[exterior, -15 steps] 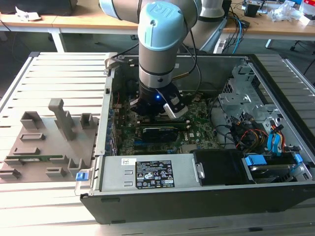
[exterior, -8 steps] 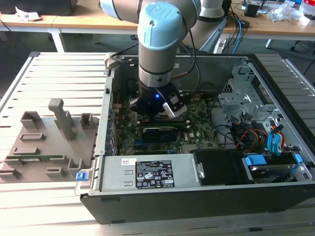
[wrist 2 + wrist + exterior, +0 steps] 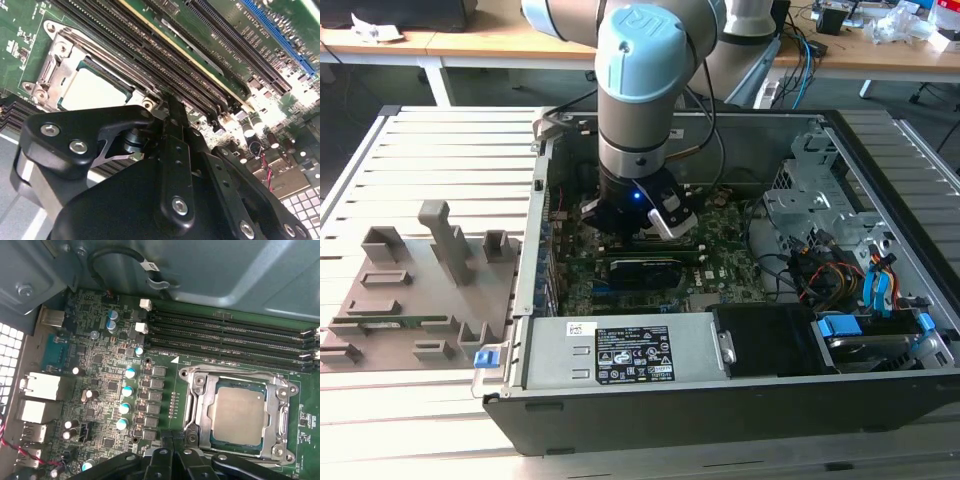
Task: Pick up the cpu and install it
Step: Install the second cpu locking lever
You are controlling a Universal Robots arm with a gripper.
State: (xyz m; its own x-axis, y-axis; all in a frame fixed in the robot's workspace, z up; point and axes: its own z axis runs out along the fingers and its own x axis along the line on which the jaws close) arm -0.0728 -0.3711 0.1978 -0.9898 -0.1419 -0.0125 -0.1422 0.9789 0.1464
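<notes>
Black metal linkages of the gripper point(image 3: 167, 107) crowd the foreground in both wrist views, the two fingers point(image 3: 172, 125) pressed together with nothing between them, their tips poised just above the green motherboard point(image 3: 100, 390) beside the socket. Seated inside that socket is the cpu point(image 3: 239, 412), a small flat square chip with a dull silvery top plate and a thin green rim; it lies level within the silvery metal socket frame point(image 3: 197, 405), which surrounds it on all sides, and in the second wrist view it point(image 3: 95, 92) shows pale and bright just beyond the fingertips. Long black memory slots point(image 3: 230, 340) run alongside the socket. In the exterior view the grey and pale-blue robot arm point(image 3: 645, 80) stands nearly vertical, reaching straight down into the open black computer case point(image 3: 720, 380), its wrist low over the board. A grey moulded parts tray point(image 3: 415, 290) rests on the slatted metal bench point(image 3: 450, 135) at the exterior view's left, well apart from the arm.
</notes>
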